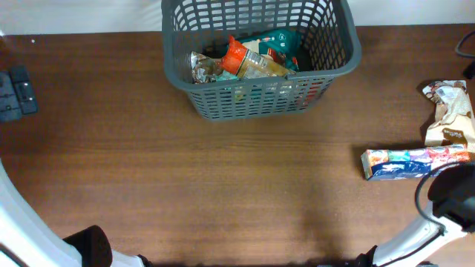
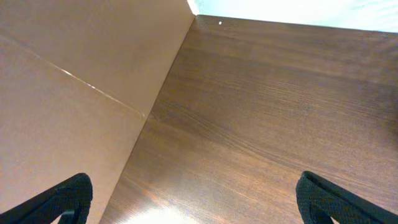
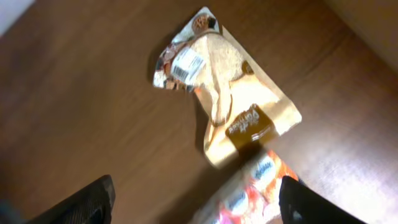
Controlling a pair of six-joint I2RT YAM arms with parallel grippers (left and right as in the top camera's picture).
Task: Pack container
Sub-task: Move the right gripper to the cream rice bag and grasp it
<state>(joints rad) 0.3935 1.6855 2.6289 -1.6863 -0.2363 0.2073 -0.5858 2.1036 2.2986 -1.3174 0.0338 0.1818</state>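
- A dark grey plastic basket [image 1: 252,100] is sitting at the far middle edge of the brown wood-grain table [image 1: 185,170]. It is well apart from both pincers, which are down at the near corners.
- The basket is rectangular with rounded corners, slotted lattice sides and a solid smooth rim.
- Snack packets are lying jumbled inside it: an orange packet [image 1: 234,55], a teal packet [image 1: 278,41] and a crinkly silver packet [image 1: 202,68].
- The right pincer [image 3: 196,205] is hovering near the right edge of the table. Its two dark fingers are spread wide and are gripping nothing.
- Below it, a tan pouch [image 3: 230,106] is lying flat on the table. It is glossy and creased, with a white barcode label at its shiny end and a brown patch lower down.
- A long, shiny foil packet in blue, red and white [image 3: 255,186] is lying just beside the pouch; I cannot tell whether they are touching.
- The left pincer [image 2: 196,199] is hanging over bare table by a flat tan panel [image 2: 74,93]. Its fingers are also spread wide with nothing between them.
- A small dark object [image 1: 18,93] is resting at the table's left edge.
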